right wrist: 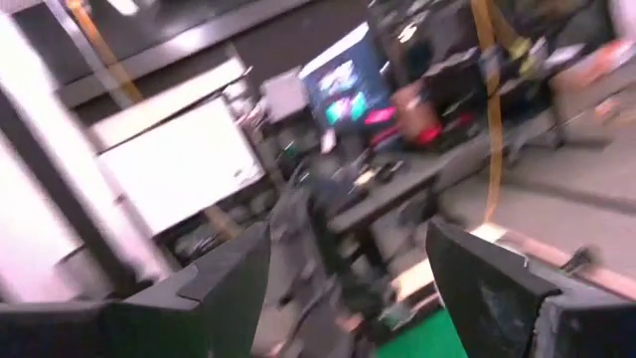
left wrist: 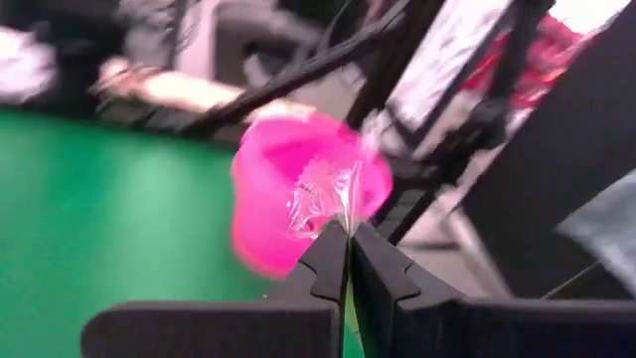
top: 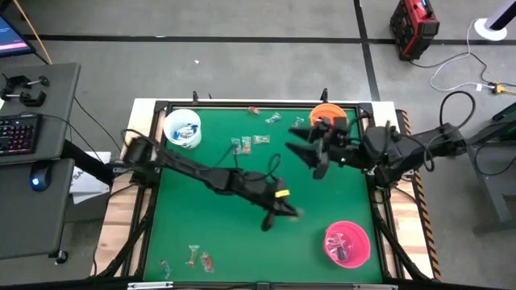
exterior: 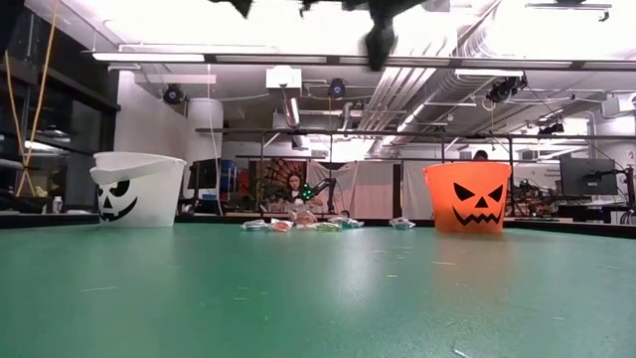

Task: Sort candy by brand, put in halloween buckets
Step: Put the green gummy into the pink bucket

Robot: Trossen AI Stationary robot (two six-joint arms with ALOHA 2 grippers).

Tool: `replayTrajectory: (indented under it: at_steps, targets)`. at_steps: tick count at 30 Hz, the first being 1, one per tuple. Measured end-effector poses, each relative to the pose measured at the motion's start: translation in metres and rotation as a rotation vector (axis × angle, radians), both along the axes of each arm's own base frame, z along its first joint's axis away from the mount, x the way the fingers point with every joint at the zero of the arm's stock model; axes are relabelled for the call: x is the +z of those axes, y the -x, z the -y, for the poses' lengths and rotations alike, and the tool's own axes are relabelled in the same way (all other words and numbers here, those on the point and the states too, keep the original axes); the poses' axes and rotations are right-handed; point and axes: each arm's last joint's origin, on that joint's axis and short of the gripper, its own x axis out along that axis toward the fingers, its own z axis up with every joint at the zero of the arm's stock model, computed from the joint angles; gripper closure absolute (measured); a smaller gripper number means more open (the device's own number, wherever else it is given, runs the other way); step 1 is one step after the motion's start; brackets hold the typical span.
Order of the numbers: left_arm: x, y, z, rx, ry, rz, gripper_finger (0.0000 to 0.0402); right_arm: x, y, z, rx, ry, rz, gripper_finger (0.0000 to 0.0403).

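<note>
From above, the green worktop (top: pixel 218 234) carries a white bucket (top: pixel 182 129) at its far left corner, an orange bucket (top: pixel 326 114) at the far right, and a pink bucket (top: pixel 347 244) at the near right corner. Candy lies in a loose cluster (top: pixel 250 143) near the far edge between white and orange, with a smaller group (top: pixel 197 258) by the near edge. The left gripper (top: pixel 282 211) sits mid-table, open green between it and the pink bucket. The right gripper (top: pixel 310 151) hangs beside the orange bucket, partly covering it.

At table height, the white bucket (exterior: pixel 139 187) and orange bucket (exterior: pixel 467 197) stand apart with sweets (exterior: pixel 298 225) between; the foreground is bare.

The left wrist view shows the left gripper (left wrist: pixel 348 249) clenched on a clear-wrapped candy (left wrist: pixel 333 194), the pink bucket (left wrist: pixel 298 189) just beyond, near the table's frame.

In the right wrist view, the right gripper (right wrist: pixel 348 288) is spread wide, holding nothing.
</note>
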Motion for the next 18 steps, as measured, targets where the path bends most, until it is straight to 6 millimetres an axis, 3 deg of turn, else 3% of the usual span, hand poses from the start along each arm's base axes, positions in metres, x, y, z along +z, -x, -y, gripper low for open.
replayTrajectory:
  at_steps: [10, 18]
  targets:
    - [0.001, -0.076, 0.025, -0.115, 0.068, 0.200, 0.0401, 0.006, 0.007, 0.013, -0.145, 0.058, -0.004, 0.0140]
    - [-0.027, -0.113, 0.032, -0.066, -0.003, 0.256, 0.0401, 0.004, 0.006, 0.020, -0.171, 0.062, -0.020, 0.0140]
